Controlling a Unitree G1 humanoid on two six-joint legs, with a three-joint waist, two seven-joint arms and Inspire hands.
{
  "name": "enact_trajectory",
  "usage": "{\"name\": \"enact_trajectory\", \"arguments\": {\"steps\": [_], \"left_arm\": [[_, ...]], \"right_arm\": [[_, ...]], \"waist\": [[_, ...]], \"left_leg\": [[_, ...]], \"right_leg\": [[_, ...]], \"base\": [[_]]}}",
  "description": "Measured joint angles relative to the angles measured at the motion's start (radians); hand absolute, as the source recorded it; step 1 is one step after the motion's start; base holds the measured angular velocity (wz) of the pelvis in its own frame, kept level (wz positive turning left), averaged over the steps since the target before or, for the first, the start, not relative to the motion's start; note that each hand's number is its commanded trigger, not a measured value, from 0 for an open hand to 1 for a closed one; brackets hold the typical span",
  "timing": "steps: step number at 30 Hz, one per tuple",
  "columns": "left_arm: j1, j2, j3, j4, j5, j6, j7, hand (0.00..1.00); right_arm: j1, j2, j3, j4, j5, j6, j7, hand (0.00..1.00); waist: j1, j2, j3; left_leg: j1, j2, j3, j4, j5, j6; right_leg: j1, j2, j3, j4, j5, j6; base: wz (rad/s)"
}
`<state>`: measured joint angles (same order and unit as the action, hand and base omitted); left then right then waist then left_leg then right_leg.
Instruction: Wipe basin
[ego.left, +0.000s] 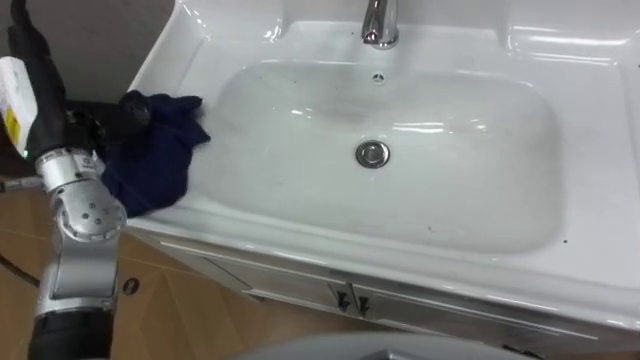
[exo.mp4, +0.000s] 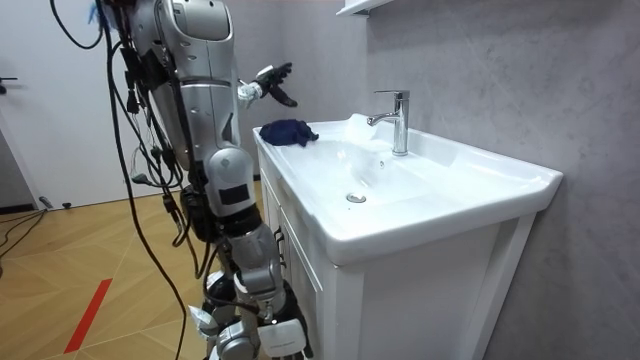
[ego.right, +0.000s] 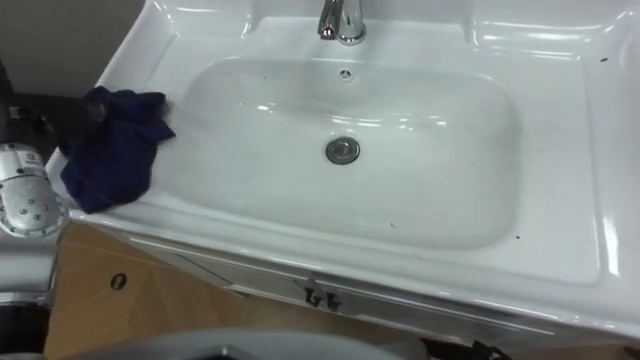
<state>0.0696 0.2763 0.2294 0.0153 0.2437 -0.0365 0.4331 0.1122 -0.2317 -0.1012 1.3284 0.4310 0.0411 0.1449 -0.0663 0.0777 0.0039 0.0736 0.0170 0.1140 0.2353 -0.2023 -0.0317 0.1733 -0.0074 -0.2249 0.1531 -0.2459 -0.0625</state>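
A dark blue cloth (ego.left: 155, 150) lies crumpled on the white basin's left rim (ego.left: 190, 215), partly hanging toward the bowl. The bowl (ego.left: 450, 190) has a chrome drain (ego.left: 372, 153) in its middle and a chrome tap (ego.left: 380, 25) at the back. My left hand (ego.left: 108, 116) is at the cloth's left edge. In the room view the left hand (exo.mp4: 270, 87) hovers a little above and beside the cloth (exo.mp4: 287, 131) with fingers spread, holding nothing. I stand upright at the basin's front left corner.
A white cabinet (ego.left: 300, 290) with doors carries the basin. A grey wall runs behind the tap, with a white shelf (exo.mp4: 360, 6) high up. A wooden floor (exo.mp4: 90, 260) lies to my left and behind me.
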Motion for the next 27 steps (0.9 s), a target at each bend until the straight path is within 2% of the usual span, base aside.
{"name": "enact_trajectory", "arguments": {"steps": [4, 8, 13, 16, 18, 20, 21, 23, 26, 27], "left_arm": [[0.0, 0.002, 0.066, -0.024, -0.098, -0.013, 0.041, 0.0], [0.008, 0.003, 0.134, -0.025, -0.145, -0.014, 0.069, 0.0], [0.054, 0.004, 0.203, -0.019, -0.201, -0.018, 0.106, 0.0], [0.082, 0.008, 0.263, 0.049, -0.212, -0.019, 0.11, 0.0], [0.112, 0.013, 0.287, 0.097, -0.222, -0.019, 0.111, 0.0], [0.144, 0.017, 0.295, 0.154, -0.28, -0.016, 0.111, 0.0], [0.166, 0.017, 0.301, 0.188, -0.316, -0.014, 0.111, 0.0], [0.192, 0.017, 0.312, 0.234, -0.35, -0.008, 0.111, 0.0], [0.208, 0.017, 0.318, 0.312, -0.367, -0.006, 0.106, 0.0], [0.212, 0.015, 0.316, 0.338, -0.37, -0.007, 0.104, 0.0]], "right_arm": [[0.006, 0.0, 0.0, 0.003, -0.004, 0.001, 0.0, 0.0], [0.009, -0.005, -0.002, 0.004, -0.008, 0.003, 0.0, 0.0], [0.032, -0.006, -0.019, -0.008, -0.007, 0.005, -0.014, 0.0], [0.048, -0.008, -0.024, -0.011, -0.018, 0.005, -0.022, 0.0], [0.052, -0.01, -0.037, -0.011, -0.023, 0.009, -0.022, 0.0], [0.052, -0.012, -0.039, -0.011, -0.023, 0.025, -0.024, 0.0], [0.053, -0.011, -0.039, -0.011, -0.023, 0.034, -0.025, 0.0], [0.055, -0.01, -0.039, -0.011, -0.022, 0.047, -0.02, 0.0], [0.054, -0.009, -0.041, -0.013, -0.041, 0.065, -0.01, 0.0], [0.053, -0.009, -0.04, -0.013, -0.052, 0.07, -0.009, 0.0]], "waist": [[0.029, 0.004, -0.0026], [0.054, 0.007, -0.0042], [0.088, 0.006, -0.003], [0.127, 0.005, -0.0026], [0.135, 0.006, -0.0029], [0.154, 0.009, -0.0054], [0.157, 0.002, -0.0048], [0.157, 0.001, -0.0089], [0.175, -0.012, -0.0083], [0.183, -0.023, -0.0067]], "left_leg": [[0.001, -0.002, -0.006, -0.002, 0.0, 0.0], [0.002, -0.003, -0.007, -0.005, 0.0, 0.0], [0.001, -0.007, -0.021, -0.015, 0.0, 0.0], [-0.004, -0.012, -0.034, -0.012, 0.0, 0.0], [-0.008, -0.015, -0.035, -0.011, 0.0, 0.0], [-0.009, -0.015, -0.038, -0.01, 0.0, 0.0], [-0.009, -0.017, -0.04, -0.01, 0.0, 0.0], [-0.013, -0.018, -0.054, -0.009, 0.0, 0.0], [-0.03, -0.019, -0.067, 0.005, 0.0, 0.0], [-0.038, -0.019, -0.068, 0.009, 0.0, 0.001]], "right_leg": [[0.001, -0.001, -0.001, 0.001, 0.0, 0.0], [0.002, -0.001, -0.005, 0.0, 0.0, 0.0], [0.001, -0.005, -0.025, -0.001, 0.0, 0.001], [-0.001, -0.007, -0.024, -0.002, -0.003, 0.005], [-0.003, -0.008, -0.026, -0.002, -0.005, 0.008], [-0.004, -0.009, -0.026, -0.001, -0.005, 0.008], [-0.002, -0.009, -0.033, -0.001, -0.005, 0.008], [0.001, -0.01, -0.048, -0.001, -0.006, 0.009], [-0.009, -0.01, -0.053, 0.001, -0.009, 0.008], [-0.016, -0.01, -0.056, 0.001, -0.01, 0.008]], "base": [[0.0], [0.04], [0.06], [0.0], [0.1], [0.06], [0.09], [0.22], [0.1], [0.09]]}}
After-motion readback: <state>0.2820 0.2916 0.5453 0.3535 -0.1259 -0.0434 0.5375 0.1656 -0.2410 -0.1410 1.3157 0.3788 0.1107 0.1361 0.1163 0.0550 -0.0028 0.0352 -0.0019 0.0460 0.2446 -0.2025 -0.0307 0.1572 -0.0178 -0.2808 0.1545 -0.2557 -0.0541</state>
